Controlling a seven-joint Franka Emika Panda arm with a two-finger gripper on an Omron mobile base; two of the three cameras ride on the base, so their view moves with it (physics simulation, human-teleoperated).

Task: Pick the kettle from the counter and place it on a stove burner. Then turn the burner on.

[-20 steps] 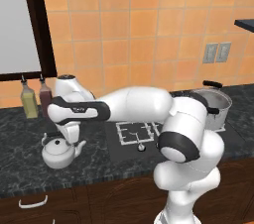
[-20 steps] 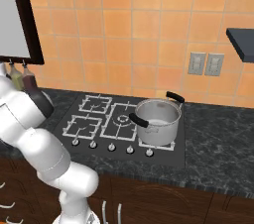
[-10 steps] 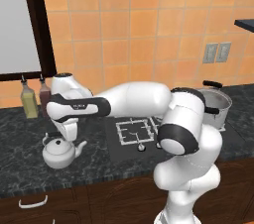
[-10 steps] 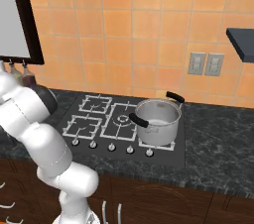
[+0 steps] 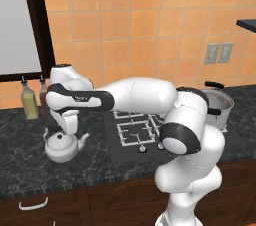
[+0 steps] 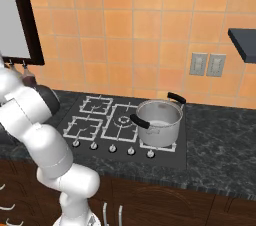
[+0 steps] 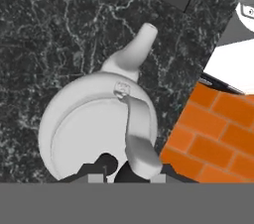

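Observation:
The small silvery-white kettle (image 5: 62,147) hangs just above the dark mottled counter (image 5: 25,167), left of the cooktop, its spout pointing right. My gripper (image 5: 64,130) hangs straight down over it, shut on the arched handle. From above, the hand view has the kettle (image 7: 89,129) with its spout at the top, and the handle (image 7: 138,134) runs down between my gripper (image 7: 126,174) tips. The back-left stove burner (image 6: 98,104) is a small square grey grate, and it also appears behind my forearm (image 5: 129,116).
A steel pot (image 6: 159,121) with black handles stands on the cooktop's (image 6: 75,132) right side. Two bottles (image 5: 29,101) stand at the wall left of the kettle. A row of knobs (image 6: 111,148) lines the cooktop's front edge. Orange tiled wall rises behind.
The jaws have closed from wide open onto the kettle's handle. The hand rose slightly. The kettle has been lifted off the counter.

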